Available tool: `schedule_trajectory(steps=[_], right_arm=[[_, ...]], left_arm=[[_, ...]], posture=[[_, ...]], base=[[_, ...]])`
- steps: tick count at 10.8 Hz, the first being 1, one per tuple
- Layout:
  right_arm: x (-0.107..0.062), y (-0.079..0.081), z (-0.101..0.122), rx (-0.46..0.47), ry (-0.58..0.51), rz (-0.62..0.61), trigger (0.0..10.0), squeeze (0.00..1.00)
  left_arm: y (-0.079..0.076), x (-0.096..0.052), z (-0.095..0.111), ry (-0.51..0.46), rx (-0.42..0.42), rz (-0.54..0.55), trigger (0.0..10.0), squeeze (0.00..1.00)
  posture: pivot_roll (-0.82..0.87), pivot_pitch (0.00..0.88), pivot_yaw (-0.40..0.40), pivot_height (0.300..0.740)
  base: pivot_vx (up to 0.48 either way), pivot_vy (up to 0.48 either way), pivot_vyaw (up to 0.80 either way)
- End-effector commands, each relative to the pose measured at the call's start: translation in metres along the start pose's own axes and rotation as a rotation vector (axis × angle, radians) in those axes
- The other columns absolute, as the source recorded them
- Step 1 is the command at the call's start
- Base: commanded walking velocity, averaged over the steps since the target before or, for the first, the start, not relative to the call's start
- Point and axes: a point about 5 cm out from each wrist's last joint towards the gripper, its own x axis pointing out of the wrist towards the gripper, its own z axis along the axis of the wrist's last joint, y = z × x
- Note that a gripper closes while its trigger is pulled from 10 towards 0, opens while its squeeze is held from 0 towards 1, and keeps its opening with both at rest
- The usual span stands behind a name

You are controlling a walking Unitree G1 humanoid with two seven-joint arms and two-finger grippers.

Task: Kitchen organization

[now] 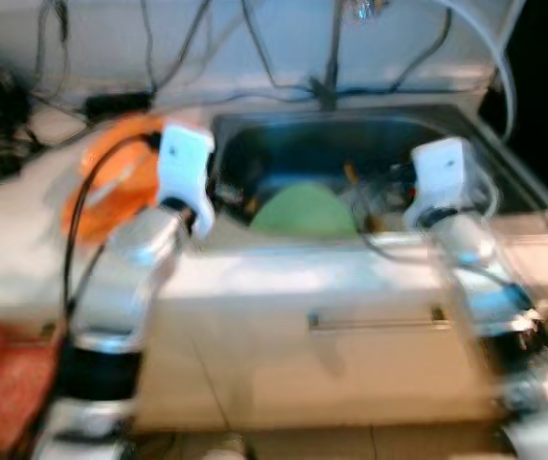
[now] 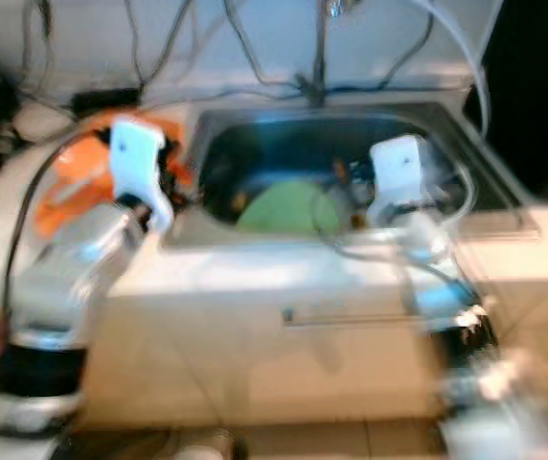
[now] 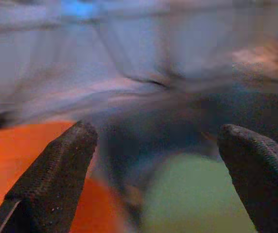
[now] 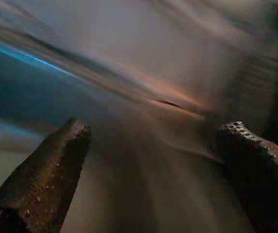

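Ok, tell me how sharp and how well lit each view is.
Left and right eye views: softly blurred throughout, bright counter, the sink basin dark around the green plate. Left wrist view: smeared background, left claw fingertips fairly crisp, open. Right wrist view: dim, streaked with motion blur, right claw open.

The sink [image 1: 466, 125] looks like dull brushed metal; the green plate [image 1: 303, 211] smooth, matt plastic (blurred) — gripper fingers [image 3: 56, 179] black, rough, pebbled.
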Motion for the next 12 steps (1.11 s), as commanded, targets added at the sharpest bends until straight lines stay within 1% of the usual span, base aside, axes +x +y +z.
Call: schedule_trajectory(steps=[1, 2, 3, 4, 5, 6, 7, 8, 9, 10, 11, 12], right_arm=[[0.012, -0.069, -0.045, 0.105, 0.265, -0.393, 10.0, 0.85], [0.018, -0.047, -0.022, 0.305, 0.158, -0.251, 10.0, 1.00], [0.012, 0.002, 0.015, 0.380, 0.007, -0.044, 10.0, 0.00], [0.005, 0.029, 0.031, 0.320, -0.057, 0.029, 10.0, 0.00], [0.003, 0.041, 0.037, 0.272, -0.073, 0.039, 10.0, 0.00], [0.004, 0.040, 0.035, 0.265, -0.063, 0.024, 10.0, 0.00], [0.002, 0.043, 0.032, 0.221, -0.075, 0.047, 10.0, 0.00], [0.001, 0.042, 0.025, 0.186, -0.069, 0.051, 10.0, 0.00], [-0.002, 0.047, 0.021, 0.234, -0.064, 0.111, 10.0, 0.00], [-0.006, 0.050, 0.020, 0.278, -0.088, 0.150, 10.0, 0.00], [-0.011, 0.056, 0.023, 0.292, -0.133, 0.173, 10.0, 0.00], [-0.032, 0.079, 0.016, 0.366, -0.151, 0.263, 10.0, 0.00]], left_arm=[[0.003, 0.006, -0.011, 0.022, -0.016, 0.031, 10.0, 1.00], [-0.015, 0.006, -0.011, 0.010, 0.080, -0.139, 10.0, 0.00], [0.006, -0.002, -0.019, 0.058, 0.107, -0.043, 10.0, 0.00], [0.021, -0.006, -0.036, 0.121, 0.059, 0.057, 10.0, 0.00], [0.021, -0.010, -0.041, 0.124, 0.070, 0.071, 10.0, 0.00], [0.014, -0.013, -0.039, 0.102, 0.054, 0.051, 10.0, 0.00], [0.022, -0.020, -0.037, 0.114, 0.079, 0.065, 10.0, 0.00], [0.038, -0.022, -0.033, 0.120, 0.098, 0.082, 10.0, 0.00], [0.060, -0.006, -0.007, 0.066, 0.189, 0.063, 10.0, 0.00], [0.073, 0.016, 0.020, 0.006, 0.232, 0.070, 10.0, 0.00], [0.074, 0.027, 0.028, -0.015, 0.205, 0.085, 10.0, 0.00], [0.068, 0.022, 0.007, -0.006, 0.137, 0.137, 10.0, 0.00]], posture=[[0.27, 0.000, 0.139, 0.740], [0.31, 0.000, 0.121, 0.740], [0.36, 0.013, 0.127, 0.740], [0.36, 0.020, 0.127, 0.740], [0.37, 0.051, 0.140, 0.740], [0.40, 0.062, 0.143, 0.740], [0.42, 0.083, 0.162, 0.740], [0.45, 0.096, 0.159, 0.740], [0.47, 0.101, 0.167, 0.740], [0.45, 0.111, 0.185, 0.740], [0.39, 0.097, 0.229, 0.740], [0.33, 0.103, 0.259, 0.740]], base=[[0.000, 0.000, 0.00], [0.000, 0.000, 0.00], [0.000, 0.000, 0.00], [0.000, 0.000, 0.00], [0.000, 0.000, 0.00], [0.000, 0.000, 0.00], [0.000, 0.000, 0.00], [0.000, 0.000, 0.00], [0.000, 0.000, 0.00], [0.000, 0.000, 0.00], [0.000, 0.000, 0.00], [0.000, 0.000, 0.00]])
